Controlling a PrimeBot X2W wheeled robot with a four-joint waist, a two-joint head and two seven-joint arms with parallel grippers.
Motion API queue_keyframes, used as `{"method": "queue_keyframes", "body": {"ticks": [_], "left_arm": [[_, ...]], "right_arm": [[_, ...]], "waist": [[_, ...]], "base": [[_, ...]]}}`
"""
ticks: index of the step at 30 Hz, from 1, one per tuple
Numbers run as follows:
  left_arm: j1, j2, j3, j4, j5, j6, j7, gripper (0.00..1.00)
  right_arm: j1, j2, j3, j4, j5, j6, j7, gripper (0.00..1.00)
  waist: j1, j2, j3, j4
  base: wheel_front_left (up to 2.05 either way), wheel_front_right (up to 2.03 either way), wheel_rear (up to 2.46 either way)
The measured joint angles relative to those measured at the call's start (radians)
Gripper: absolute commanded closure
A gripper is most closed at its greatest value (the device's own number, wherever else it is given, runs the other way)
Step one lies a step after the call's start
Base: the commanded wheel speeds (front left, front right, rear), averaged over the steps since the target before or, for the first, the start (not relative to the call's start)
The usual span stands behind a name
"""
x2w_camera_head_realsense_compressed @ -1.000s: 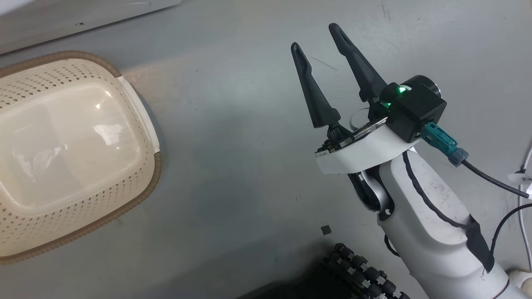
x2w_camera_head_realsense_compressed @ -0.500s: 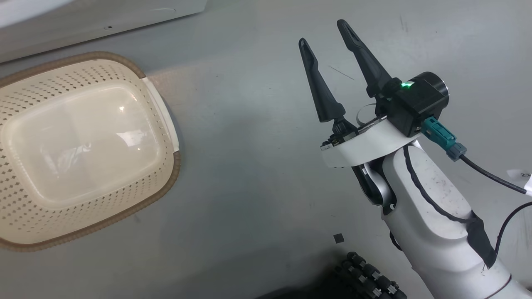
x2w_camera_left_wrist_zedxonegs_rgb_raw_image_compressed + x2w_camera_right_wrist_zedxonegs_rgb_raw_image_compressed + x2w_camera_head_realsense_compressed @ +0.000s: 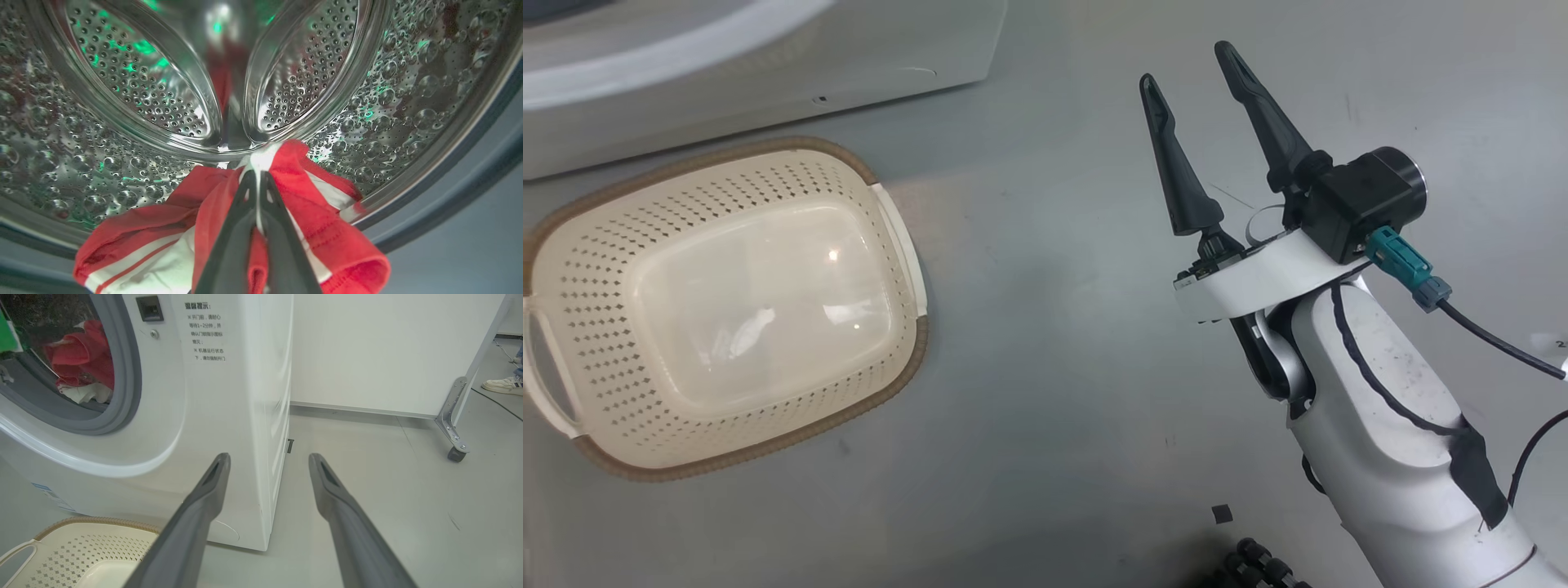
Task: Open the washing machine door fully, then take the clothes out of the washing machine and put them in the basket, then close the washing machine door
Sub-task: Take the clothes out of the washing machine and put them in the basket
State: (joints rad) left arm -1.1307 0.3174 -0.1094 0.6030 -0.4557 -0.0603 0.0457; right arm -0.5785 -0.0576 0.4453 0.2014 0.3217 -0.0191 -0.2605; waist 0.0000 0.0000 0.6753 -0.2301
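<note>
Shift: our head view has swung; the basket (image 3: 605,278) shows fuller.
Left hand (image 3: 258,175): pinching the clothes (image 3: 327,228).
Right hand (image 3: 1184,64): spread.
Handling: soft, light; we grip a bunched fold.

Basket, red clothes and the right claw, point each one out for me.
basket (image 3: 596,327), head view, perforated side wall
clothes (image 3: 343,249), left wrist view, red fold at lower right
right claw (image 3: 1186,64), head view, midway between fingertips

Chinese notice (image 3: 206,332) headed 温馨提示 on the washing machine (image 3: 220,424) front, blue label (image 3: 51,496) low down, too small to read
</note>
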Motion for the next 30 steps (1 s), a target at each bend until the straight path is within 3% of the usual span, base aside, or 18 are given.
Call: {"method": "queue_keyframes", "body": {"ticks": [14,30], "left_arm": [[0.216,-0.047,-0.012,-0.079,0.009,-0.004,-0.18,1.0],[0.345,-0.063,0.001,-0.315,0.059,0.066,-0.279,1.0]], "right_arm": [[0.095,0.0,-0.03,0.035,-0.007,0.009,0.0,0.0],[0.202,-0.001,-0.086,0.057,-0.007,0.011,0.0,0.0]], "waist": [[0.0,0.0,-0.16,0.052],[-0.0001,0.0,-0.325,0.112]], "base": [[0.0,0.0,0.0],[0.0,0.0,0.0]]}}
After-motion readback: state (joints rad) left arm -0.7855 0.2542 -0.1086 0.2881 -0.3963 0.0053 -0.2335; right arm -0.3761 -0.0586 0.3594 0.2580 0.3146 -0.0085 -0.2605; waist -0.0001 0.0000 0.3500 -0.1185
